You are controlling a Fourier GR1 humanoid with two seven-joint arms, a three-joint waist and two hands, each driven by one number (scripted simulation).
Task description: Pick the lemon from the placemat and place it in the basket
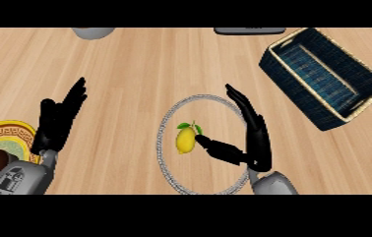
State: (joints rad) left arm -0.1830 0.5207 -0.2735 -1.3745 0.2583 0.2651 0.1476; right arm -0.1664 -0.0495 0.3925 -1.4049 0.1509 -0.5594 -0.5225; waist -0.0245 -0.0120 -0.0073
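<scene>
Yellow lemon [187, 139] on placemat [169, 128]: my right hand [256, 141], fingers wide, thumb beside it, should close round its middle before lifting to basket [291, 74].

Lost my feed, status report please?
Right hand open beside lemon on placemat. Left hand open, resting. Basket empty, path unobstructed.

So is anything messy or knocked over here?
Nothing stands out. The lemon lies on the round placemat, the dark blue basket sits upright on the counter at an angle, and nothing is spilled.
</scene>
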